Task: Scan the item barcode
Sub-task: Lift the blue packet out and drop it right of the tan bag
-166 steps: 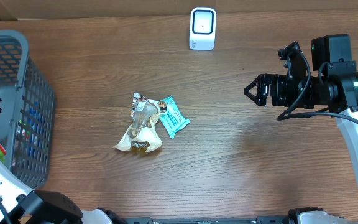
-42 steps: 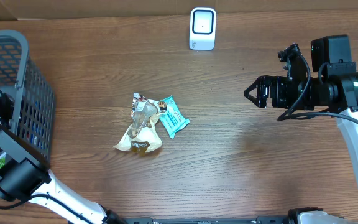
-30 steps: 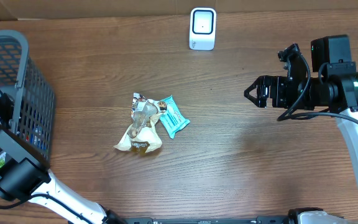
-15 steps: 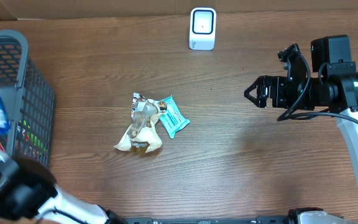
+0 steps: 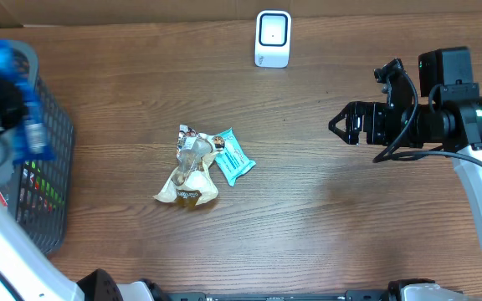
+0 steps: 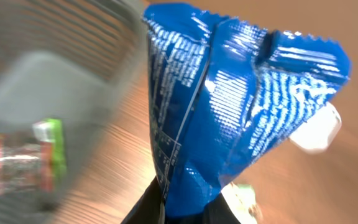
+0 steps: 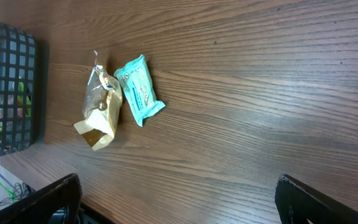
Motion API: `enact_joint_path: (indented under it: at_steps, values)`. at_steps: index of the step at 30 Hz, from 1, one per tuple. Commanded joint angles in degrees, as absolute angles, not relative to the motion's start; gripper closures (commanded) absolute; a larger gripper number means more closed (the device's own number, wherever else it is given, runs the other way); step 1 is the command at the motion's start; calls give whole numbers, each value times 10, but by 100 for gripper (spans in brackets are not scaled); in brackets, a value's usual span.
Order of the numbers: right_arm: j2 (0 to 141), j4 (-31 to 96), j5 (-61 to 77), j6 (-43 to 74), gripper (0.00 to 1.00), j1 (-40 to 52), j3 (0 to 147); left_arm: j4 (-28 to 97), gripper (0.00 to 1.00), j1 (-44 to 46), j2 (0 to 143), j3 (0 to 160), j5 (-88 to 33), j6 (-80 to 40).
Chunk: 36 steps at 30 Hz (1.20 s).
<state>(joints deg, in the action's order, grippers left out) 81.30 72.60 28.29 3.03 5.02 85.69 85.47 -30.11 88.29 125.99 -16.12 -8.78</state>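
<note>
The blue packet (image 6: 229, 112) pinched in the left claw (image 6: 185, 210) is glossy, crinkled plastic film. Beside that claw, the basket (image 5: 53, 159) — grey plastic mesh, matt. The desk (image 5: 325, 226) ahead of the right claw (image 5: 336, 124) — smooth grained wood, faintly shiny.

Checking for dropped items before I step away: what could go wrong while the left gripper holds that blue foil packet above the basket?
1. The left gripper pinches the blue foil packet only near its middle, so it could slip out over the grey mesh basket.
2. The packet's print is blurred and I see no barcode, so it might reach the white scanner facing the wrong way.
</note>
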Motion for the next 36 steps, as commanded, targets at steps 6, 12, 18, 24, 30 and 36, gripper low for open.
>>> enact_joint_path:
  at_steps: [6, 12, 18, 24, 30, 36]
  values:
    - [811, 715, 288, 32, 0, 54, 855, 844, 96, -78, 891, 1084, -174, -36]
    - [811, 712, 288, 32, 0, 54, 855, 727, 96, 39, 898, 887, -177, -70]
    - [811, 712, 288, 32, 0, 54, 855, 562, 96, 135, 909, 759, -194, -76]
    - [811, 712, 288, 32, 0, 54, 855, 491, 92, 197, 922, 724, -148, -93]
    - [811, 712, 288, 32, 0, 54, 855, 492, 70, 202, 925, 724, -106, -121]
    - [811, 713, 288, 32, 0, 54, 855, 519, 75, 202, 912, 745, -22, -164]
